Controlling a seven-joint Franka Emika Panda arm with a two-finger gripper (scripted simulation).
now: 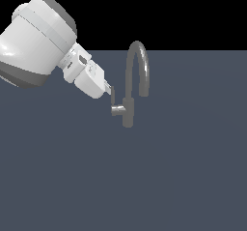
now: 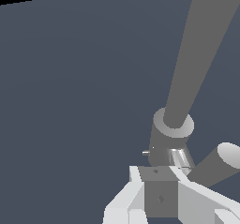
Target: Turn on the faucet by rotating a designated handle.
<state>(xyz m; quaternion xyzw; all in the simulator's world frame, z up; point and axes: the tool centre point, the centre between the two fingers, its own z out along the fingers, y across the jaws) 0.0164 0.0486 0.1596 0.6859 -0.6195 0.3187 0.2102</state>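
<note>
Fingertips of the hand (image 1: 109, 87) sit right at the handle (image 1: 114, 99), the thin lever rising from a short stub on the side of the faucet (image 1: 128, 110). In the wrist view the white fingers (image 2: 200, 197) flank a grey block that is part of the gripper, and the lever is outside them on the right, though actual contact is hard to confirm. To do this step well, it should push the lever steadily around its stub, keeping the fingers square and clear of the gooseneck spout (image 1: 138, 63). Faucet stands mid-scene on the dark bench (image 1: 183, 177).
</note>
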